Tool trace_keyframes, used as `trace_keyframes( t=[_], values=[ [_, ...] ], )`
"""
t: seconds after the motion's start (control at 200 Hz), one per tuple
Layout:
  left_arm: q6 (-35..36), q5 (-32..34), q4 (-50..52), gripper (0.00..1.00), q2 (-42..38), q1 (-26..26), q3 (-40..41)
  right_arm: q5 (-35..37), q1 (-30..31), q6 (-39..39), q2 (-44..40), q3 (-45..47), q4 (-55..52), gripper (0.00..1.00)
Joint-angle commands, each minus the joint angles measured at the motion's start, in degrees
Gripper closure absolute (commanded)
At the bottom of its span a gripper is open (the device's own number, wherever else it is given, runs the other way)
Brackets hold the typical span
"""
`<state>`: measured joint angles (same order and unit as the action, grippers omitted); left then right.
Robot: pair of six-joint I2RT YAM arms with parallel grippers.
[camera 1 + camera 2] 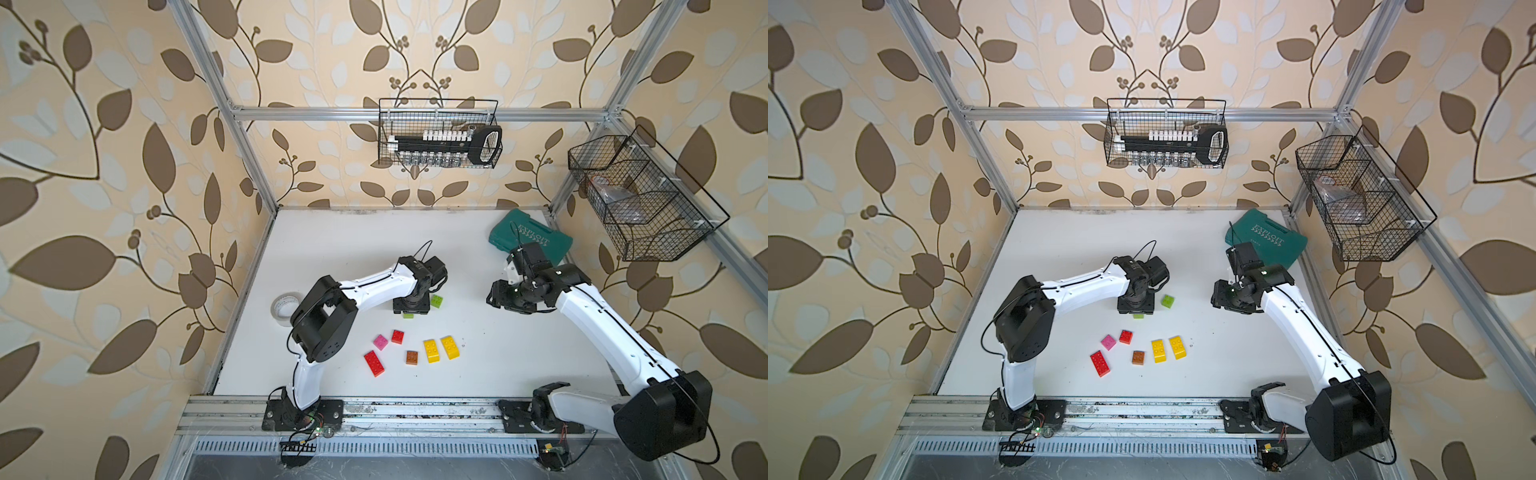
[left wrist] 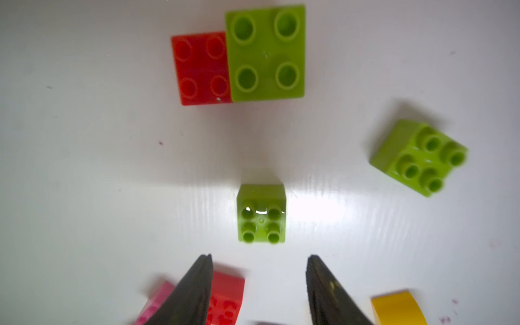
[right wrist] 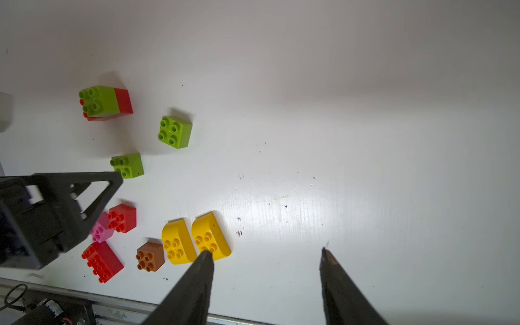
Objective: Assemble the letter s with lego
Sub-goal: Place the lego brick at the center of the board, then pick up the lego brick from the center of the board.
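In both top views a white bench (image 1: 519, 353) fills the lower middle of the frame. The left hand (image 1: 411, 309) points straight down at centre, over a green brick (image 1: 408, 316) that peeks out below it. A second green brick (image 1: 436, 301) lies just to the right. Lower down is a loose cluster: pink brick (image 1: 380, 341), small red brick (image 1: 397, 336), long red brick (image 1: 374, 363), brown brick (image 1: 412, 357), then a yellow brick (image 1: 432, 351) and a second yellow brick (image 1: 450, 347) side by side. The right hand (image 1: 496, 296) hangs right of centre, well apart from every brick. A teal case (image 1: 536, 237) lies upper right and a tape roll (image 1: 284, 307) at left.

Left wrist view: the left hand (image 2: 259, 256) has its jaws apart with nothing between them. The green brick (image 2: 261, 213) sits studs up just beyond the fingertips. Farther off is a stack (image 2: 266, 53), green on red, offset.

Right wrist view: the right hand (image 3: 265, 251) is spread wide and empty over bare bench. One fingertip (image 3: 206, 257) crosses in front of the second yellow brick (image 3: 211, 236).
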<state>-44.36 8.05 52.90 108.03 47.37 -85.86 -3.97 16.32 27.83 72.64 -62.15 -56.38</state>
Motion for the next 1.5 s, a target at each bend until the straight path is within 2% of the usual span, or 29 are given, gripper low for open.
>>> trace_keyframes(
  t=[0.0,0.135,0.275,0.4,0.555,0.905,1.495],
  values=[
    [3.6,3.6,3.0,0.44,-11.6,-1.9,1.1,2.5,5.1,6.1,4.8,-4.5,0.0,0.42],
    [8.1,3.6,2.2,0.44,-19.8,-7.6,7.1,4.2,11.4,12.1,15.1,-10.5,1.2,0.41],
    [13.7,0.0,-2.2,0.44,-27.7,-15.9,14.5,4.5,15.3,17.5,26.4,-18.0,1.4,0.41],
    [17.5,-2.3,-4.7,0.43,-30.1,-21.8,18.7,5.0,17.6,21.3,34.5,-24.5,0.3,0.41],
    [19.1,-5.0,-7.0,0.41,-31.0,-26.0,22.0,7.4,19.0,25.9,40.2,-28.9,-1.6,0.39],
    [20.3,-7.2,-8.3,0.41,-32.1,-28.6,24.5,8.3,19.2,30.1,44.4,-27.9,-0.2,0.39],
    [20.2,-7.8,-9.2,0.41,-33.2,-29.8,26.0,8.1,18.3,28.7,48.8,-30.5,0.1,0.54]
  ],
)
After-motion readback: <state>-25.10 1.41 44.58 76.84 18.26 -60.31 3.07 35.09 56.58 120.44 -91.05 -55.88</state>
